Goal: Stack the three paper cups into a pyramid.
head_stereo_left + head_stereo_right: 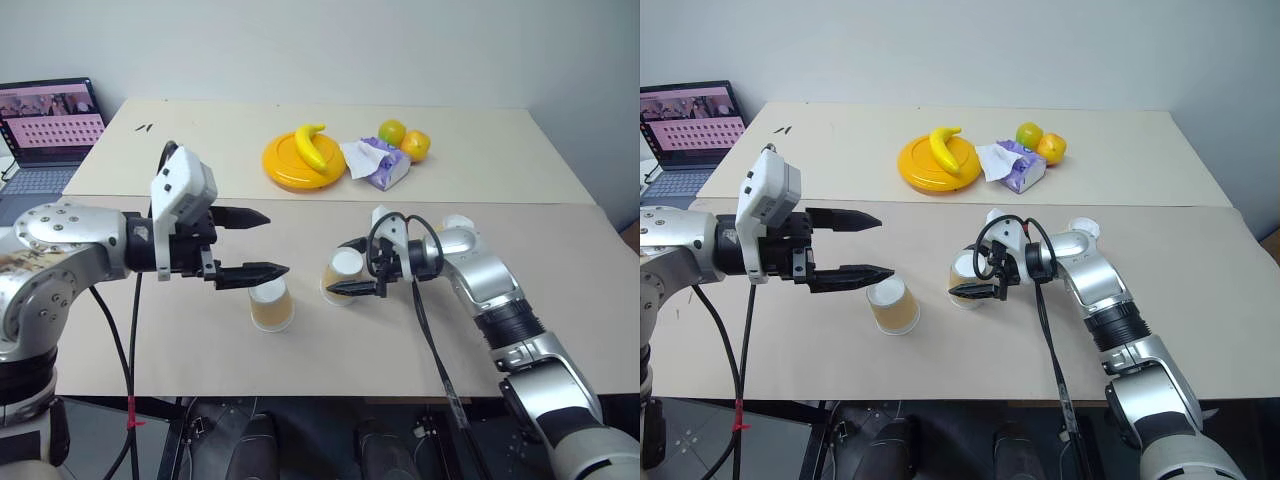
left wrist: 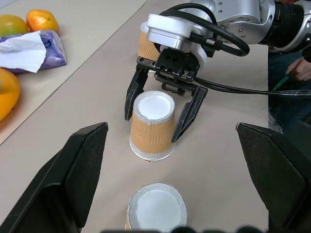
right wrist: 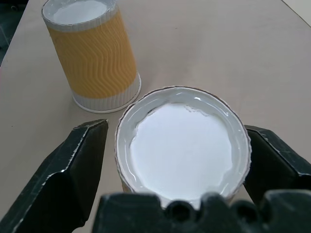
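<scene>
- A banana [image 1: 312, 146] is laid on a yellow plate [image 1: 285, 168], top centre.
- Two oranges [image 1: 404, 139] and a tissue pack [image 1: 381, 165] are seen right of it.
- A laptop [image 1: 45, 135] is placed upper left.

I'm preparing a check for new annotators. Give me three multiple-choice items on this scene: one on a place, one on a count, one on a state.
1. Where does the yellow banana lie?
A. on the round yellow plate
B. on the laptop
C. inside a cup

2. How many round orange fruits sit beside the purple tissue pack?
A. none
B. two
C. five

3. How does the right gripper stand?
A. shut on a banana
B. shut, far from every cup
C. open, a finger on each side of an upturned tan ribbed paper cup

Key:
1. A: the yellow banana rests on the round yellow plate.
2. B: two round orange fruits sit by the purple tissue pack.
3. C: the right gripper straddles the upturned tan ribbed paper cup, with gaps showing.
</scene>
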`<state>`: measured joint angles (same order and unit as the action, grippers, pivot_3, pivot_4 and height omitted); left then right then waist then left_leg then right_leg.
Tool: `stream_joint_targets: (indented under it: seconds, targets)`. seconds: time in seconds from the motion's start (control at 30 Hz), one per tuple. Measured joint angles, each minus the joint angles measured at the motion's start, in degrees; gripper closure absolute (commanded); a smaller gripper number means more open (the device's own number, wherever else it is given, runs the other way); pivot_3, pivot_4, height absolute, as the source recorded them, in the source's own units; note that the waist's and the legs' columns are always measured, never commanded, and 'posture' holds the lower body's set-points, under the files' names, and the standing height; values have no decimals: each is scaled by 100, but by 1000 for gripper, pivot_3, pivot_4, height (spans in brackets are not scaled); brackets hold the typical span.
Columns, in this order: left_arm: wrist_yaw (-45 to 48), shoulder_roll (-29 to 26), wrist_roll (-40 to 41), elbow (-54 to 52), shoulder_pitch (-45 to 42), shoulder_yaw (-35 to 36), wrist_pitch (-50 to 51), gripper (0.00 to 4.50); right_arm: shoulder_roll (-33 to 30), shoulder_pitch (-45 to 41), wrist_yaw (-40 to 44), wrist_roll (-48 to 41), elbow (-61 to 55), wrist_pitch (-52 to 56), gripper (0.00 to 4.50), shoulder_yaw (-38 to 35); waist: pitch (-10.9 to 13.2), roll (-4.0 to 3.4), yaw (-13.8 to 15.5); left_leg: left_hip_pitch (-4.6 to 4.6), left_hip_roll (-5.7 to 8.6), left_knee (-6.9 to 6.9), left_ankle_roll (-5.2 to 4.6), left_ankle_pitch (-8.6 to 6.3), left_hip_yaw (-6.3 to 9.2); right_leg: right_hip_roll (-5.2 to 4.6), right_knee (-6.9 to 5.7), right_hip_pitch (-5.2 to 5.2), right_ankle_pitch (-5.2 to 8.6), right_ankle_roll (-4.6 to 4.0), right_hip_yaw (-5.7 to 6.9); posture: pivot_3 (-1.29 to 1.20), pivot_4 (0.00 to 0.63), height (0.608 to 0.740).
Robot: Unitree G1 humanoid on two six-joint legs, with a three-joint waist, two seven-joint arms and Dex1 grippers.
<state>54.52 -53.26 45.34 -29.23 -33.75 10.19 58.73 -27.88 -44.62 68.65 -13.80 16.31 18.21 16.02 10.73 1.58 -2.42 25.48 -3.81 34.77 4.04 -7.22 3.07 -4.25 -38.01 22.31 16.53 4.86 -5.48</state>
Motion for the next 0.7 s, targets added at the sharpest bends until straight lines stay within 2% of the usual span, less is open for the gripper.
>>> stream_joint_targets:
  seconds: [0.17,0.3,0.47,0.53,0.7]
  targets:
    - [7,8,-1,61,-2,-68,-128,0,-239,-158,-18,-168,-388,246,57,-448,0,0,-1,-1,0,-1,0,0,-1,0,0,0,0,0,0,0,150,732]
    - [90,131,-59,315,-153,-442,-328,0,-530,-433,-253,-576,-791,670,57,-1129,1,1,12,2,1,0,0,0,-1,0,1,1,0,-1,0,0,150,732]
    - [333,197,-137,666,-449,-710,-575,0,-1750,-348,-671,-687,-848,829,57,-2273,2,2,168,6,3,-9,-3,-5,-2,-5,28,-3,3,-4,5,0,150,732]
    - [452,242,-191,851,-561,-804,-655,0,-2183,273,-916,-467,-616,600,57,-2627,-2,8,191,6,3,-8,-5,-9,-4,-6,38,-6,3,-4,6,0,150,732]
    - [639,404,-267,1153,-841,-992,-819,0,-2231,1900,-1340,-328,-64,225,57,-3318,3,-1,136,8,5,-8,-8,-11,-10,-7,27,2,4,-4,-3,0,150,732]
